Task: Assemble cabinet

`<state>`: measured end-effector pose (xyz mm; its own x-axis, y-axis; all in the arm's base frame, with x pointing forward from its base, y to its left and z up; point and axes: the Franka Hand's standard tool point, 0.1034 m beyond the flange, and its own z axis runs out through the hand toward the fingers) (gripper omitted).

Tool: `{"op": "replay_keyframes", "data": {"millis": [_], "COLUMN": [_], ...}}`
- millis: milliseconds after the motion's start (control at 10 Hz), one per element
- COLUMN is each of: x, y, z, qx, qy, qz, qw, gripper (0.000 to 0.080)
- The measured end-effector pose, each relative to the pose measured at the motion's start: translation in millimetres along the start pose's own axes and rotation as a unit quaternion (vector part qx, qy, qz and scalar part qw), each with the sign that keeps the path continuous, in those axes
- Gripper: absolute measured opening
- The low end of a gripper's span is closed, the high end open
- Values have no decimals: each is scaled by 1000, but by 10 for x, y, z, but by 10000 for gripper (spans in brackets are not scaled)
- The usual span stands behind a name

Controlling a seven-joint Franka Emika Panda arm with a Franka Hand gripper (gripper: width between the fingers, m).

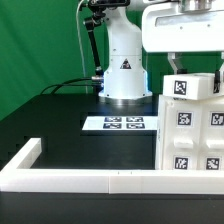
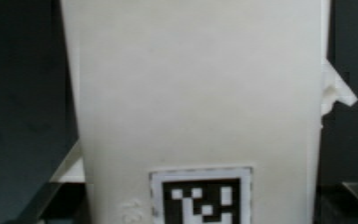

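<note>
The cabinet [image 1: 190,135] is a tall white box at the exterior view's right, with several black-and-white tags on its front. A smaller white tagged part [image 1: 186,88] sits on its top. My gripper [image 1: 196,66] reaches down from above, with one finger on each side of this top part, and looks shut on it. In the wrist view the white part [image 2: 194,90] fills most of the frame, with its tag [image 2: 202,198] close to my gripper [image 2: 201,214]. A grey finger [image 2: 55,192] shows at its side.
The marker board [image 1: 115,124] lies flat on the black table in front of the robot base [image 1: 123,72]. A low white L-shaped border wall [image 1: 70,180] runs along the near edge and the exterior view's left. A green backdrop stands behind.
</note>
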<state>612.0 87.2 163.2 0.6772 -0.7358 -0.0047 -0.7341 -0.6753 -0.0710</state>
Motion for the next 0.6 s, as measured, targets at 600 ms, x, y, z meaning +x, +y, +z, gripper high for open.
{"op": "replay_keyframes", "data": {"millis": [600], "x": [-3], "y": [6], "z": [4], "qx": [19], "qy": [-2], "qz": [268], "qw": [963], "gripper": [557]}}
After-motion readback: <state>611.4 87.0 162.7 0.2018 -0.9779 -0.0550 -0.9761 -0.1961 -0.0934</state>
